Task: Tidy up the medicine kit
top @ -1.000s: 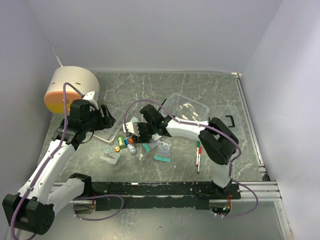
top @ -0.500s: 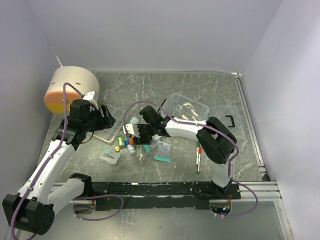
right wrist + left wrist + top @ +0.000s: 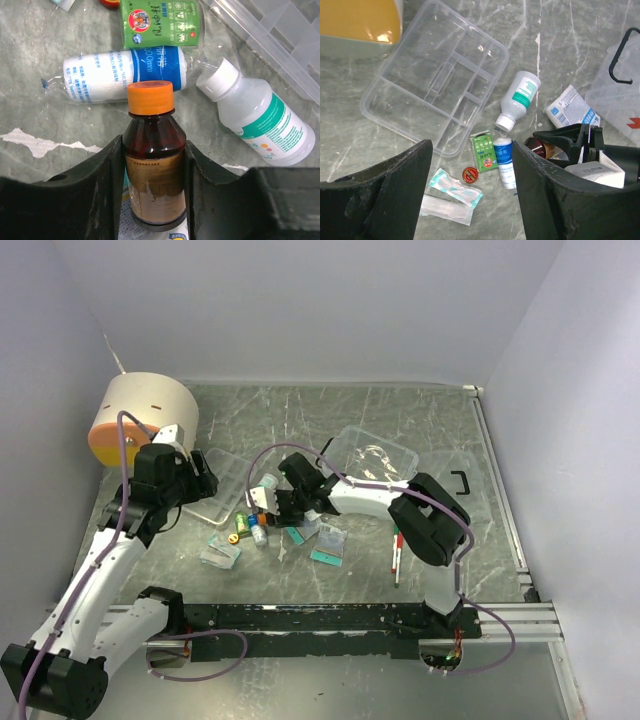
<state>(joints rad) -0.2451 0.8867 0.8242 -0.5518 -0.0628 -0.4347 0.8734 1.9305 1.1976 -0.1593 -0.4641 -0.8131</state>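
My right gripper [image 3: 154, 146] is shut on a brown bottle [image 3: 154, 165] with an orange cap, one finger pressed against each side; it also shows in the left wrist view as brown bottle [image 3: 540, 147]. The medicine kit [image 3: 378, 454], a clear box, lies behind my right arm, and its black handle [image 3: 621, 59] shows in the left wrist view. Its clear compartment tray [image 3: 435, 82] lies empty at the left. My left gripper [image 3: 471, 155] hangs open above the loose items, holding nothing.
Beside the bottle lie a white bottle [image 3: 260, 122], a blue bandage roll [image 3: 120, 67], a green packet [image 3: 162, 22], a red tin [image 3: 469, 174], plaster packets [image 3: 455, 187] and a gauze pack [image 3: 567, 110]. A beige-and-orange drum [image 3: 145, 415] stands back left. A pen [image 3: 396, 550] lies at the right.
My right gripper's fingers have closed onto the brown bottle. The left arm has drawn back slightly to the left, still open.
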